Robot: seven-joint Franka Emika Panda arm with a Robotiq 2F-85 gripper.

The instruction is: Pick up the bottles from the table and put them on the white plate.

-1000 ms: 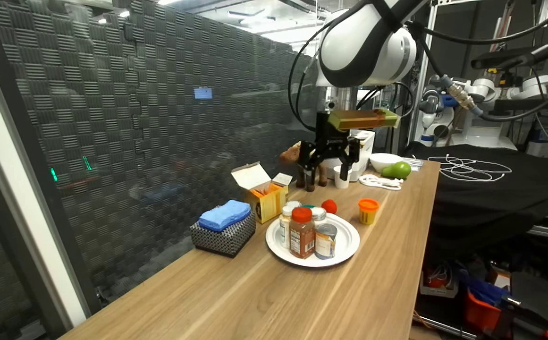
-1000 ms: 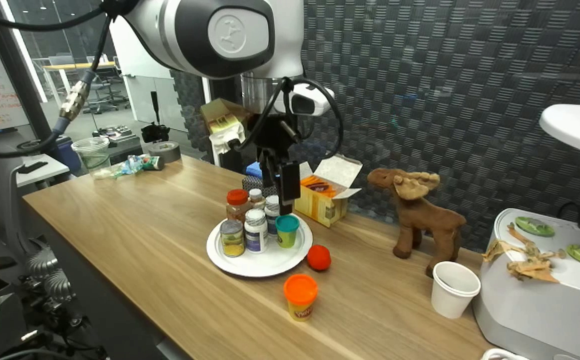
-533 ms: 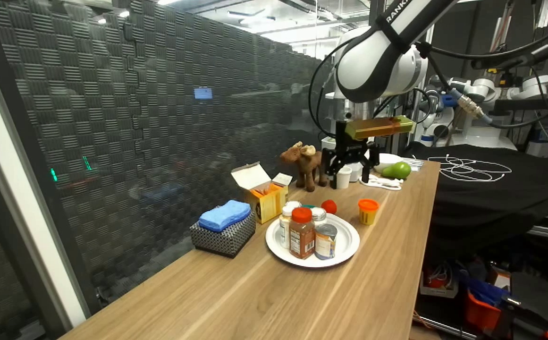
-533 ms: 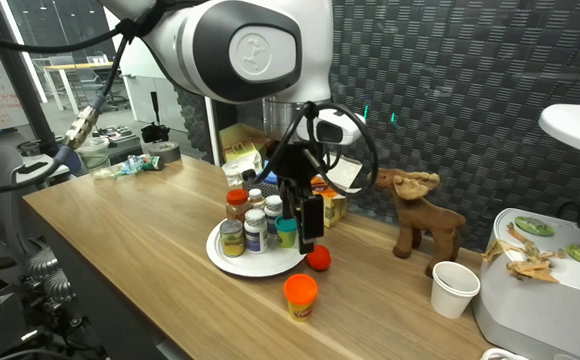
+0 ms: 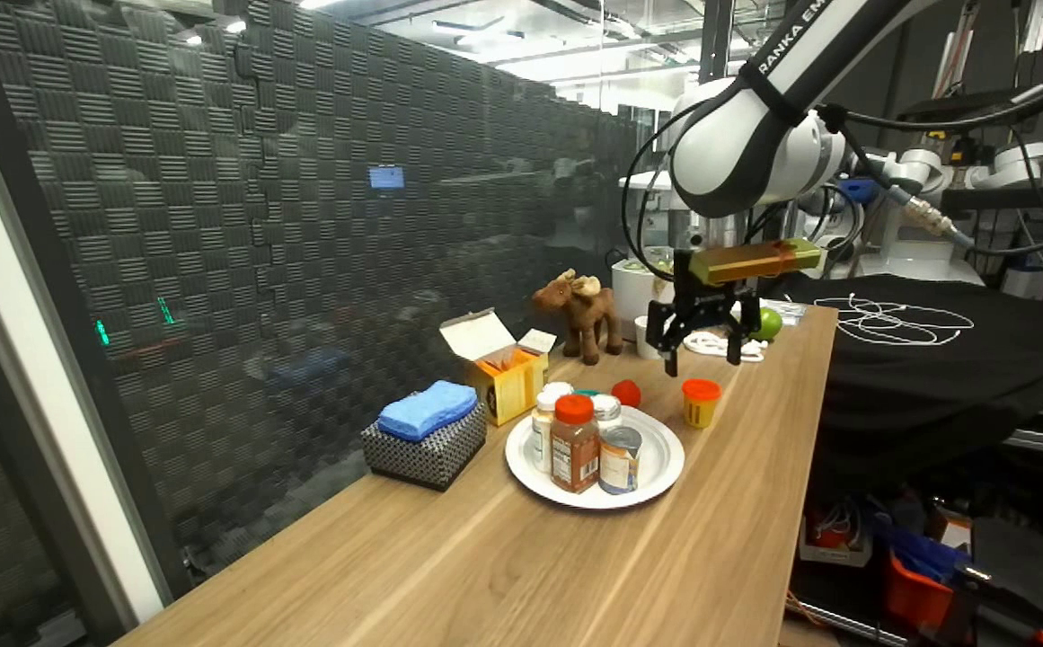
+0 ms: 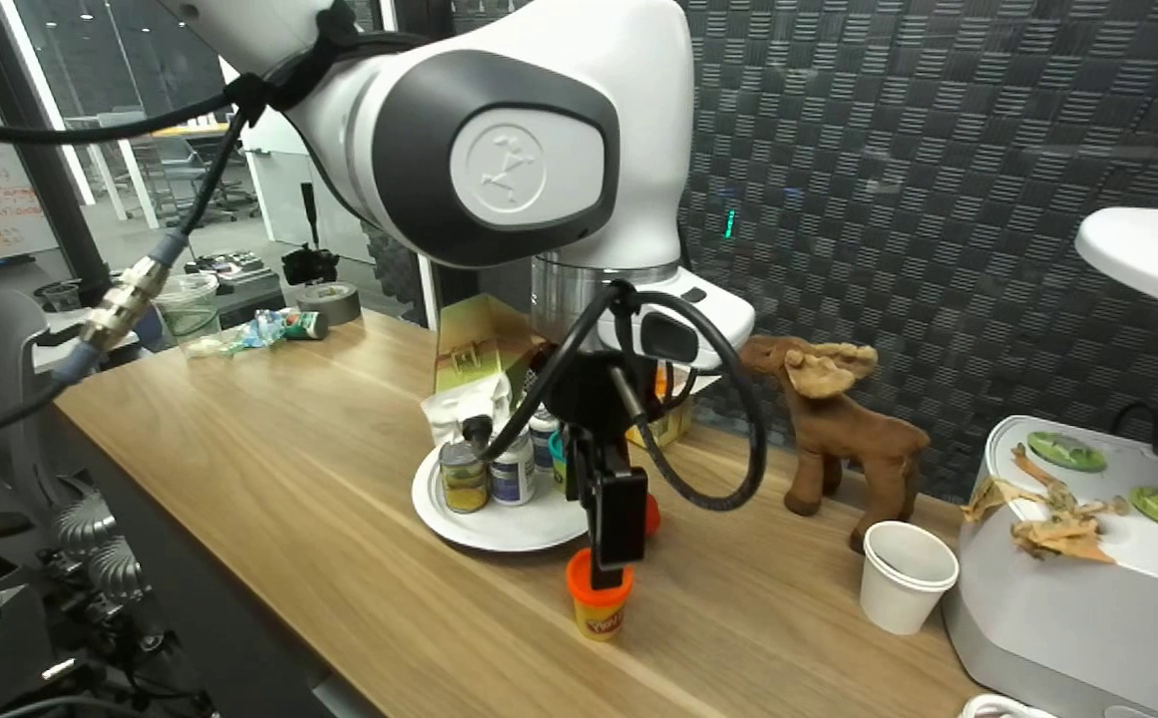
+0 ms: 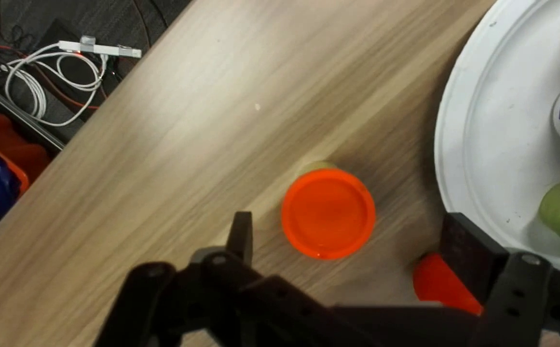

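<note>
I am holding my black two-fingered gripper [image 5: 702,358] spread wide, empty, above the orange-lidded yellow cylindrical tub [image 5: 701,406]. I am noting the red-capped amber-brown bottle [image 5: 574,447] and white-capped whitish bottles [image 5: 542,438] standing upright close together on the round white plate [image 5: 662,465], which is resting on the light-brown wooden table [image 5: 503,575].

My wrist view crops the white plate [image 7: 506,120] at right; my gripper [image 7: 347,231] partly hides a round red thing [image 7: 437,284].
</note>
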